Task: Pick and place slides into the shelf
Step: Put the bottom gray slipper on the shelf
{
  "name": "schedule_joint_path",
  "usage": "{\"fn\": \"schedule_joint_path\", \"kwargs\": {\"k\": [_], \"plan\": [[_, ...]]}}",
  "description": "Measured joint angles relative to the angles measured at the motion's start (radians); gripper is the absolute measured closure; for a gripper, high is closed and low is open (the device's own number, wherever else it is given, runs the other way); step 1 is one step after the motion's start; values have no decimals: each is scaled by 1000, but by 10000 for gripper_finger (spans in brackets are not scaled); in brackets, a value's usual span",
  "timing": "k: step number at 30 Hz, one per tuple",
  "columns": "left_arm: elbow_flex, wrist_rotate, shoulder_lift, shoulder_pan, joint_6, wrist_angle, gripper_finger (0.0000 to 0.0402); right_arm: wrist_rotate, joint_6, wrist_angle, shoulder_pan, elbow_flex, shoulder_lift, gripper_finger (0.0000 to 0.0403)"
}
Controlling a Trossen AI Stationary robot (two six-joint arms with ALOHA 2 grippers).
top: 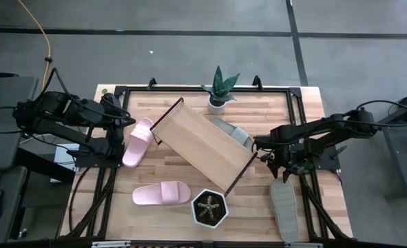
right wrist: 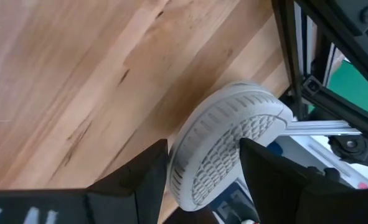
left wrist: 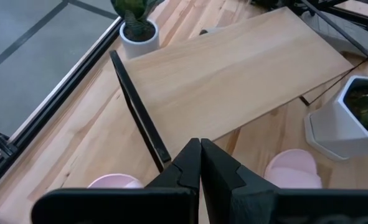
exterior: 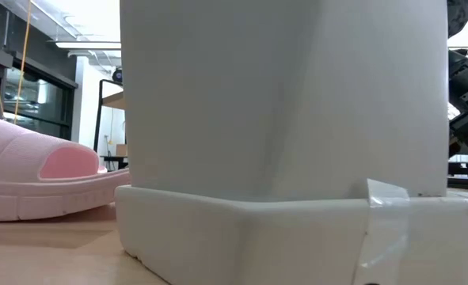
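The shelf [top: 203, 143] lies slantwise across the middle of the tabletop. One pink slide [top: 138, 141] lies left of it and another [top: 162, 193] near the front edge, also seen in the low view [exterior: 36, 178]. A grey slide [top: 232, 131] lies behind the shelf's far right side. A second grey slide [top: 284, 210] lies sole up at the front right. My right gripper [right wrist: 202, 162] is open, its fingers on either side of that slide's far end [right wrist: 224, 146]. My left gripper [left wrist: 200, 152] is shut and empty above the left pink slide. My right gripper straddles the far end of the sole-up grey slide [right wrist: 196, 155], slanting down from the far side, one finger [right wrist: 143, 171] along each long edge. I cannot tell whether the fingers touch it. The slide lies on the table.
A potted plant [top: 219, 93] stands at the far edge behind the shelf. A white hexagonal planter [top: 210, 210] stands at the front, close to the shelf's near end, and fills the low view [exterior: 281, 119]. Black frame rails [top: 107, 179] run along the table's sides.
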Motion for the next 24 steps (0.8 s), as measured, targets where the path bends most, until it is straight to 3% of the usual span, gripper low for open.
{"fn": "schedule_joint_path", "kwargs": {"k": [24], "plan": [[0,0,0,0,0,-2,401,-31,3,-15,24,0,-24,210]]}}
